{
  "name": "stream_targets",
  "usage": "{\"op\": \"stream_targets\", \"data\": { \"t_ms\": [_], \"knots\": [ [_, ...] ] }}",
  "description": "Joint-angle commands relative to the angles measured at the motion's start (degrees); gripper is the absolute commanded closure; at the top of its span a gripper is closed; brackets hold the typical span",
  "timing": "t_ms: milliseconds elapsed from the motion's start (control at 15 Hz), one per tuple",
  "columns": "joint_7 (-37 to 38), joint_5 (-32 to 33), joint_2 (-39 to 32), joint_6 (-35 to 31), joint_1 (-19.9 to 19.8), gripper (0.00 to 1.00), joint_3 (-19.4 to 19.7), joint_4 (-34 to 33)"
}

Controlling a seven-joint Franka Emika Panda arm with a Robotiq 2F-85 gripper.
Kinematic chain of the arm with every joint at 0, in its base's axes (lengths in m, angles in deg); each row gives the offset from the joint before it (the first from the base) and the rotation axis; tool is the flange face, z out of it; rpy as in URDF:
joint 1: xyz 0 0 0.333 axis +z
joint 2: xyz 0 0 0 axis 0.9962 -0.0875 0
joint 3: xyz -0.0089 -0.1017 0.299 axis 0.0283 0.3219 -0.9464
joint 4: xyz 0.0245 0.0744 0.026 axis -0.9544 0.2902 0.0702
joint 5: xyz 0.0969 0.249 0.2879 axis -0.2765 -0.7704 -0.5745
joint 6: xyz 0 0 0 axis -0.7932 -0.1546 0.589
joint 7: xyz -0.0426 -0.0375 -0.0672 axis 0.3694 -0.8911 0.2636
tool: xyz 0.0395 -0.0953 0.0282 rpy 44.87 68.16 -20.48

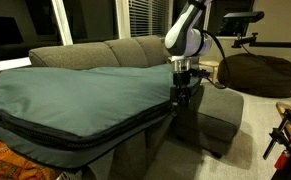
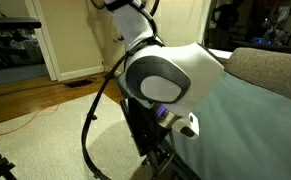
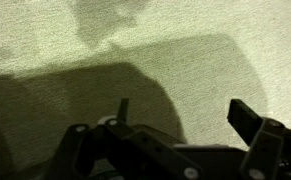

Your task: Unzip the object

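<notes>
"Fingers spread, nothing between?"
"Yes, empty. I have the gripper at the narrow end of the bag, by the end edge of the sofa; the zipper band runs lengthwise away from there along the front edge."

Dim room. Behind the grey sofa, dark window glass and white slatted blinds. Beyond the sofa's end, a dark brown beanbag on pale carpet. In an exterior view, warm wooden floor running to a white door frame and baseboard. In the wrist view, pale carpet crossed by broad soft shadows.
</notes>
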Motion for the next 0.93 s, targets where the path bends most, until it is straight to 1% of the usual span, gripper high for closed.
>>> {"op": "stream_targets", "data": {
  "t_ms": [0, 600, 867],
  "knots": [
    [0.3, 0.3, -2.0, 0.3, -1.4, 0.00, -0.9, -2.4],
    [-0.3, 0.8, -7.6, 0.7, -3.2, 0.00, -1.0, -8.7],
    [-1.4, 1.0, -9.4, 1.8, -4.0, 0.00, -1.8, -10.8]
  ]
}}
